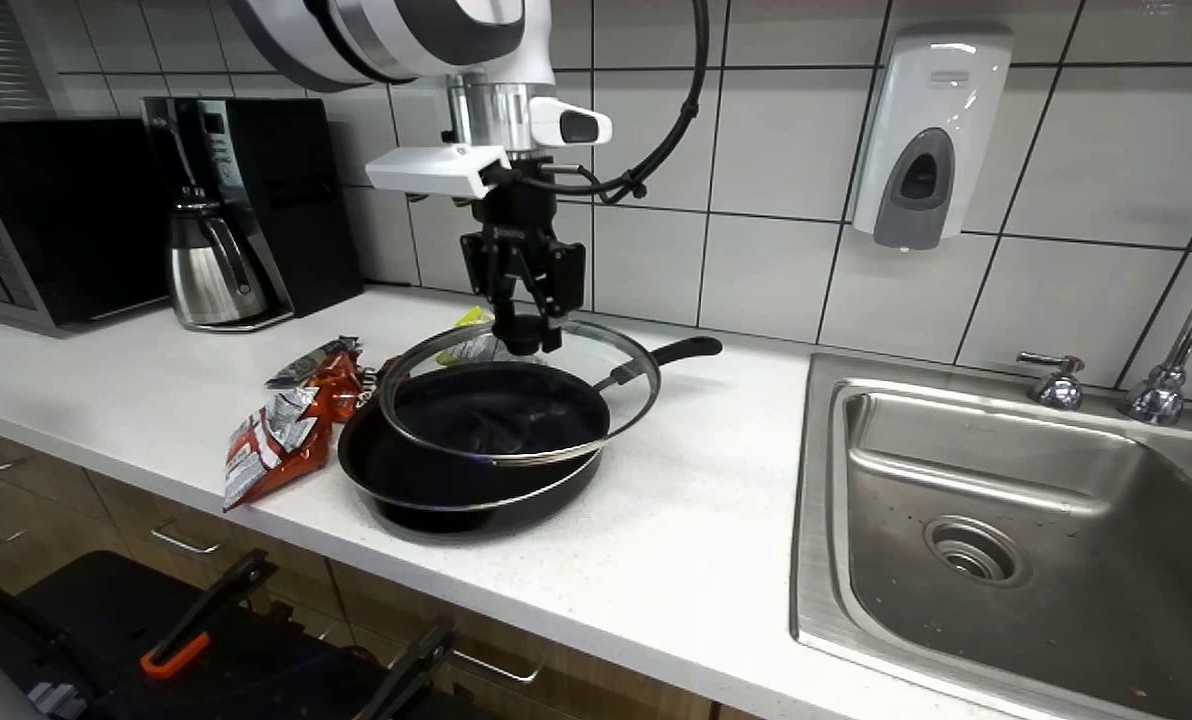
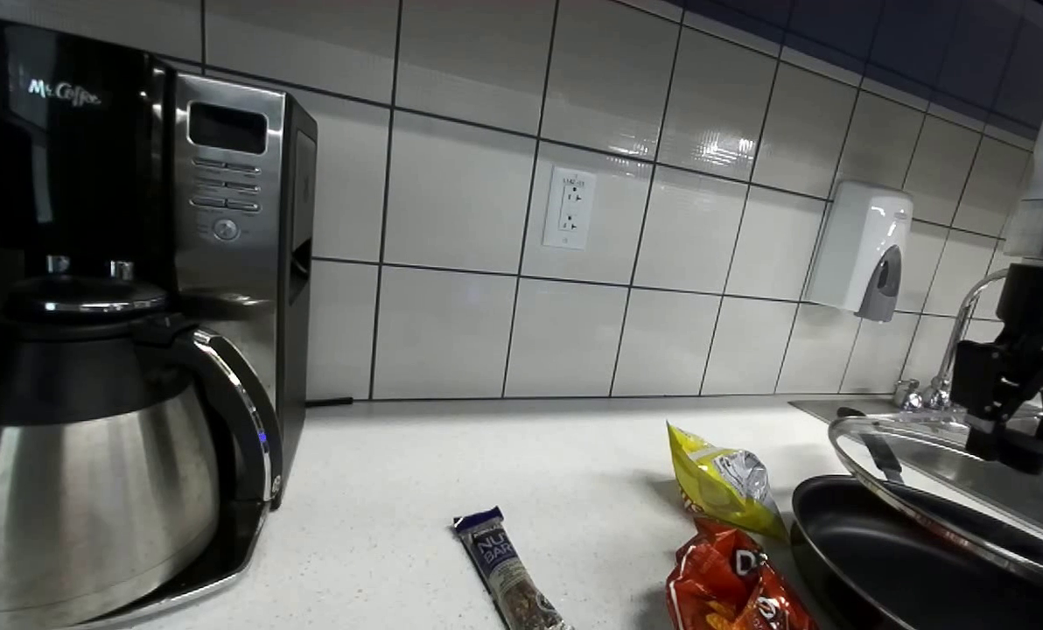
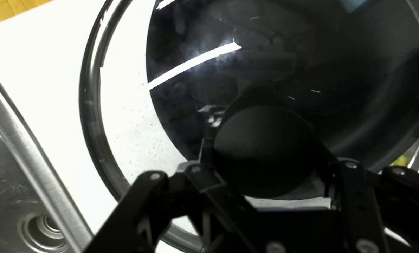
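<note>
My gripper (image 1: 528, 335) is shut on the black knob (image 3: 262, 130) of a round glass lid (image 1: 646, 405) with a metal rim. The fingers sit on either side of the knob in the wrist view. The lid is raised over a black frying pan (image 1: 381, 478) on the white counter and slightly tilted in both exterior views. It is offset from the pan, toward the wall and the pan's handle (image 1: 691, 348). The lid (image 2: 854, 464) and pan (image 2: 836, 534) are partly cut off in an exterior view. A red chip bag (image 1: 281, 445) lies against the pan's side.
A yellow chip bag (image 2: 718, 481) and a nut bar (image 2: 508, 569) lie near the red bag. A coffee maker (image 1: 296, 200) with steel carafe (image 1: 211, 275) and a microwave (image 1: 76, 220) stand along the wall. A steel sink (image 1: 818, 520), faucet (image 1: 1161, 385) and wall dispenser (image 1: 941, 120) are opposite.
</note>
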Motion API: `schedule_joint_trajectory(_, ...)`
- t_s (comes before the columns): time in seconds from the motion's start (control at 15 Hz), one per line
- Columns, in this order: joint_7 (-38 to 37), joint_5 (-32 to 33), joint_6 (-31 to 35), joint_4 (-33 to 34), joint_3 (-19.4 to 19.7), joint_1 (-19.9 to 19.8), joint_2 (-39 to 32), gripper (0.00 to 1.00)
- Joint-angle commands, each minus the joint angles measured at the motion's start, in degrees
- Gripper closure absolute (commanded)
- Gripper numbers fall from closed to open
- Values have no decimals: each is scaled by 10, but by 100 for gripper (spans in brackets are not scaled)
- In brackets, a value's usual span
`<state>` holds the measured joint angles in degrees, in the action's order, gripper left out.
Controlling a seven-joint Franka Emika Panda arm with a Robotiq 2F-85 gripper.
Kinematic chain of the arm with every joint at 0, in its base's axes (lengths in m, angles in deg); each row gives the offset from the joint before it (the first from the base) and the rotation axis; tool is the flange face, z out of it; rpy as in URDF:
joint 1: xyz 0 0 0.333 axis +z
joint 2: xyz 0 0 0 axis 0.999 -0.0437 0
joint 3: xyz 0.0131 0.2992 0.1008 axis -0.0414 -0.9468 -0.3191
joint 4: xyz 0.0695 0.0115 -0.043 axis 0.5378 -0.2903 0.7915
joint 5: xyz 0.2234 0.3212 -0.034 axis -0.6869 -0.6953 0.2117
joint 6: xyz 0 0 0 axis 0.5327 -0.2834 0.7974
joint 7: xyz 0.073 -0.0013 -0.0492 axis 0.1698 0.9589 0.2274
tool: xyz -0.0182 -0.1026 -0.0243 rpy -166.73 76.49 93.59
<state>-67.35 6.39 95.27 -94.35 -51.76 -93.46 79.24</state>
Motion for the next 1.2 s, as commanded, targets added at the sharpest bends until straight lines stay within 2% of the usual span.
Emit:
schedule_joint_trajectory(0.0, -18, 26, -15, -6, 7, -21, 36, 61)
schedule_joint_trajectory(0.67, -24, 54, -22, -17, 48, -77, 58, 61)
schedule_joint_trajectory(1.13, -24, 57, -17, 2, 88, -122, 38, 61)
